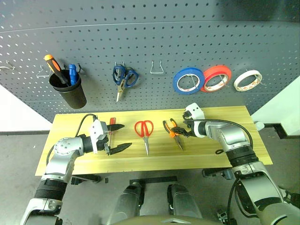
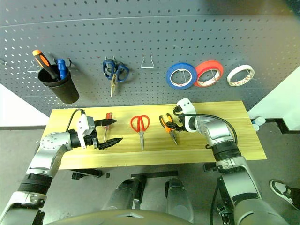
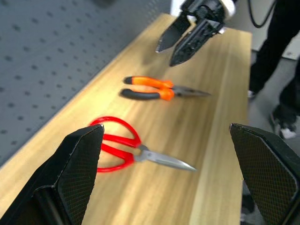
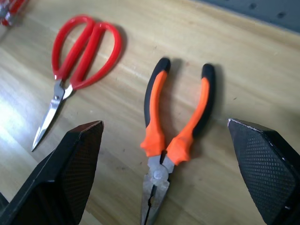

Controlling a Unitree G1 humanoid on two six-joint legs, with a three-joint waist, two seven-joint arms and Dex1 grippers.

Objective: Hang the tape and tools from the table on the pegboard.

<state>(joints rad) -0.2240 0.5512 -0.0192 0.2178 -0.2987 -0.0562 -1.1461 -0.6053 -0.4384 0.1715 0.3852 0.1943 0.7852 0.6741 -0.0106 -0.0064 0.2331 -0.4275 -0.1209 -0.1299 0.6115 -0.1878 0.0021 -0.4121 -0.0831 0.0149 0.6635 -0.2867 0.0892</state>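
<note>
From the head views I count three tools on the bench (image 1: 234,154): screwdriver (image 1: 111,125), red scissors (image 1: 145,131) and pliers (image 1: 174,132) in a row towards the back edge, while the pegboard (image 1: 150,51) holds three rolls, the whitish tape (image 1: 247,80) among them, blue scissors (image 1: 124,77) and a black cup (image 1: 70,91). My left wrist view shows the left hand (image 3: 168,173) spread, nothing blocking the scissors ahead. My right wrist view shows the right hand (image 4: 171,176) spread just over the pliers' orange-and-black handles.

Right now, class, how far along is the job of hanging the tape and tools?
Done: the small whitish tape roll hangs on the dark grey pegboard. In hand: nothing; the open right gripper hovers over the orange-and-black pliers. Left: pliers, red-handled scissors and slim red-handled screwdriver on the pale wooden table.
</note>
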